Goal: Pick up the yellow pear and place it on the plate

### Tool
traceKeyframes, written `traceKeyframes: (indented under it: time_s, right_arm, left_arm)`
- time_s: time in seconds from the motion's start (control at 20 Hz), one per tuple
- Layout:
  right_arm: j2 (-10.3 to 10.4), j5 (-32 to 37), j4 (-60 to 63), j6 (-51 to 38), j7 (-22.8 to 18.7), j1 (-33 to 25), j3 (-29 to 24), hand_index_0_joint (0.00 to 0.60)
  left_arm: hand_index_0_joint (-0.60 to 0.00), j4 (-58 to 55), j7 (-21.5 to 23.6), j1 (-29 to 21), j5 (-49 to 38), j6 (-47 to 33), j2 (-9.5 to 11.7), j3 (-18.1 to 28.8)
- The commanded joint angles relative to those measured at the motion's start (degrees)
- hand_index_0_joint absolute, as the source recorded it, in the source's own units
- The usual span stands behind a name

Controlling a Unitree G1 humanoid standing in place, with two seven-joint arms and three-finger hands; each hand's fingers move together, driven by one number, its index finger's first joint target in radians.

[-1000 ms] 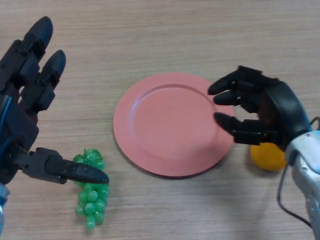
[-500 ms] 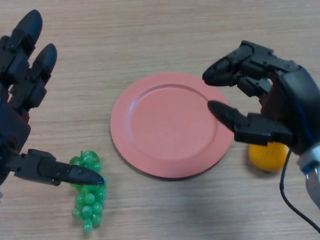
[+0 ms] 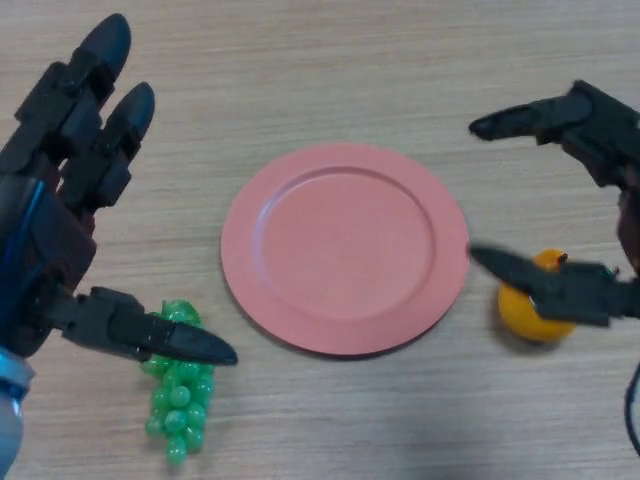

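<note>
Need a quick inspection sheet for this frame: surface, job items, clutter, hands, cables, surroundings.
Surface: wooden table, light grain.
Job's things: yellow pear on the table just right of the plate, partly behind the right thumb; pink plate in the middle, nothing on it.
Clutter: green grapes on the table left of the plate, below the left thumb.
Hands: left hand open at the left edge, holding nothing; right hand spread open over the pear, not closed on it.
Cables: a thin black cable at the lower right edge.
Surroundings: nothing seen beyond the table.
</note>
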Motion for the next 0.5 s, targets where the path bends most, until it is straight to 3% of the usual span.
traceKeyframes:
  time_s: [0.05, 0.5]
  right_arm:
    - [-1.3, 7.7, -7.1, -2.9, 1.1, 0.7, -5.9, 0.000]
    - [-1.4, 12.9, -10.1, 5.2, 3.1, 1.4, -5.7, 0.000]
  left_arm:
    - [0.000, -1.6, 1.6, -2.6, 1.2, -6.7, 2.6, 1.2]
    - [0.000, -0.4, 3.8, -3.9, 4.0, -10.3, 1.7, -1.4]
